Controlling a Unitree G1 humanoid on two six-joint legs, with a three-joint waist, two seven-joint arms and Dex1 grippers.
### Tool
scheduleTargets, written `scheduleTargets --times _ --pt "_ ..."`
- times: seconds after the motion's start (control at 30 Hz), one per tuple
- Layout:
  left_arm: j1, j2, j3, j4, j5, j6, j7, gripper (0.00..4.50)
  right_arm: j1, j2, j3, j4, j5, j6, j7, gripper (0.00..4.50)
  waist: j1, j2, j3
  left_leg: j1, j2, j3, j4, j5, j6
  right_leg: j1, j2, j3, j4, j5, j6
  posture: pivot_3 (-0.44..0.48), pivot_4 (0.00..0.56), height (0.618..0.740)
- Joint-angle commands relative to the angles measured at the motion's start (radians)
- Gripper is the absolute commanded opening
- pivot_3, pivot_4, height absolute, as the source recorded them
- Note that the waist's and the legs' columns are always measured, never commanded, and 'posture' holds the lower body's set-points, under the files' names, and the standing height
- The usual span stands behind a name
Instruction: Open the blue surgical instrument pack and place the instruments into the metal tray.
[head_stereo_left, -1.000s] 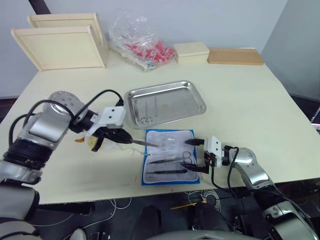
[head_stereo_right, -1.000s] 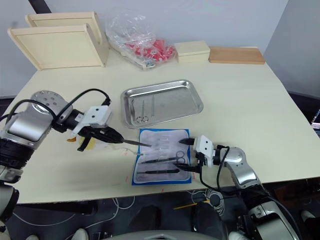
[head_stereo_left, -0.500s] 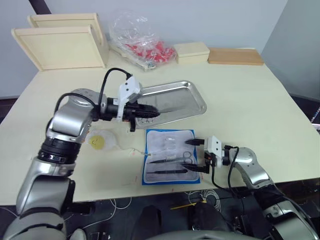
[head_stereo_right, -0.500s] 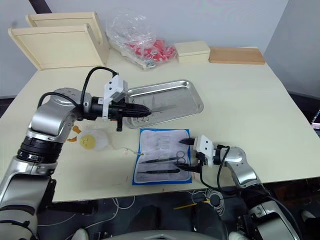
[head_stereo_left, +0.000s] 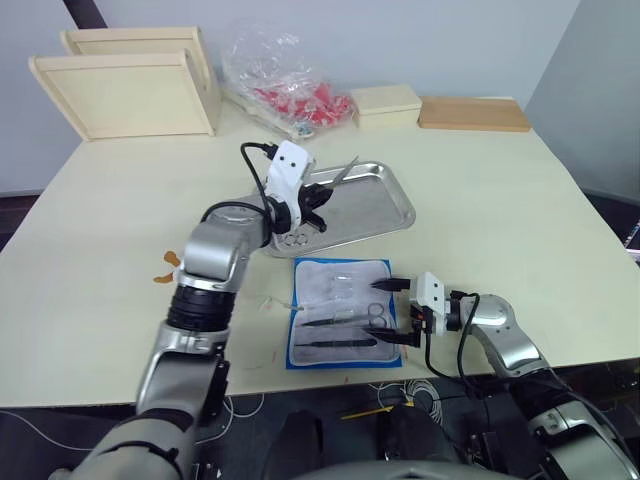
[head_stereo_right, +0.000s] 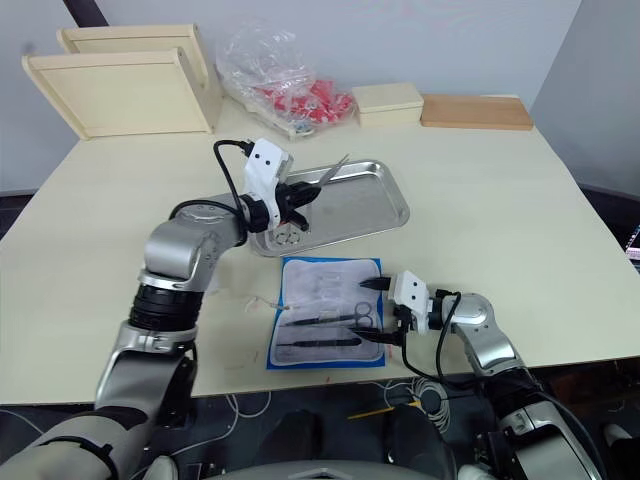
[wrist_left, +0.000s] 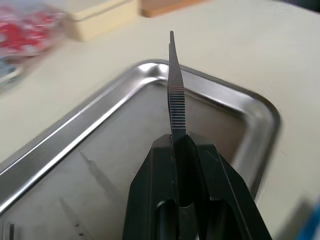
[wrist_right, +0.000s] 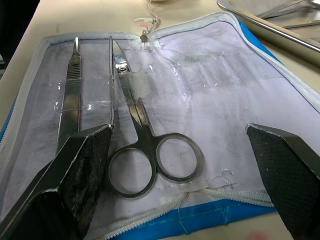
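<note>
The blue surgical instrument pack (head_stereo_left: 341, 313) lies unfolded on the counter (head_stereo_left: 500, 200), lining up, just in front of the metal tray (head_stereo_left: 370, 205). Scissors (wrist_right: 142, 150) and a slim straight instrument (wrist_right: 70, 95) remain in its clear sleeves. The tray already holds a ring-handled instrument and slim straight ones at its near-left end.

The left tool (head_stereo_left: 318, 196) is pressed together on a pair of tweezers (wrist_left: 175, 90), the tips pointing up and outward over the tray's basin. The right tool (wrist_right: 180, 165) rests spread at the pack's near-right edge, its fingers either side of the scissors' rings — gripping nothing.

Assessment: the step in hand is the release of the tweezers. It is best done by lowering the wrist until the piece lies close to flat above bare tray floor, clear of the items already there, then parting the fingers — a drop from the present tilt risks a bounce over the rim.
</note>
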Motion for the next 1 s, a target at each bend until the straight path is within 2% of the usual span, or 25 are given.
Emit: scheduleTargets --times 0.03,0.47,1.0 --pt "-0.044 -0.049 0.029 0.019 0.033 -0.014 0.105 0.05 0.073 -0.017 0.065 0.121 -0.080 0.066 -0.003 4.50 0.001 -0.002 -0.002 0.000 0.000 0.000 0.000 0.000 0.000 0.000 0.000 0.000 0.000 0.000 0.000 0.000 0.150 0.740" --pt "-0.022 -0.276 0.059 0.104 0.115 0.029 0.406 0.05 0.076 -0.008 0.071 0.117 -0.079 0.067 -0.007 4.50 0.002 -0.003 -0.004 0.001 0.000 -0.001 0.000 0.000 0.000 0.002 0.000 -0.001 0.000 0.000 0.000 0.000 0.150 0.740" --pt "-0.021 -0.339 0.104 0.213 0.124 0.029 0.493 0.05 0.064 -0.011 0.069 0.125 -0.083 0.063 -0.005 4.50 0.002 -0.003 -0.004 0.001 -0.001 0.000 0.000 0.000 -0.001 0.002 0.000 -0.002 0.000 0.000 0.000 0.000 0.150 0.740"
